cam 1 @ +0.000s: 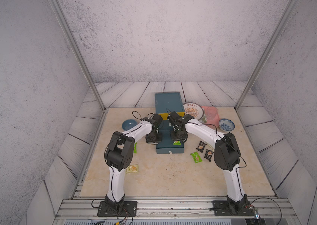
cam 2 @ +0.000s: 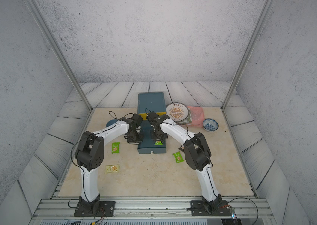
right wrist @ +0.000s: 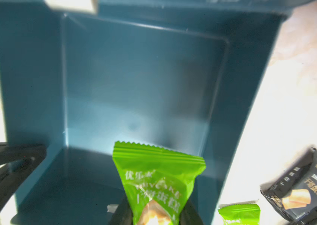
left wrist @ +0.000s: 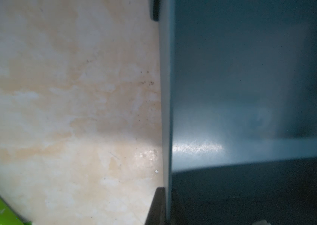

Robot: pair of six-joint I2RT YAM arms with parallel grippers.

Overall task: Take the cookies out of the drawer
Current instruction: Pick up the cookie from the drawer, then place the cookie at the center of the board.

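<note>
At the drawer (right wrist: pixel 134 78), right gripper (right wrist: pixel 156 214) pinches green packet (right wrist: pixel 157 171); left gripper (cam 1: pixel 153 141) clamps wall (left wrist: pixel 166 97).

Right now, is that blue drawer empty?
Nearly: the drawer floor shows bare, and the only packet there is a green cookie pinched in the right gripper. Beneath the gripper is hidden.
</note>
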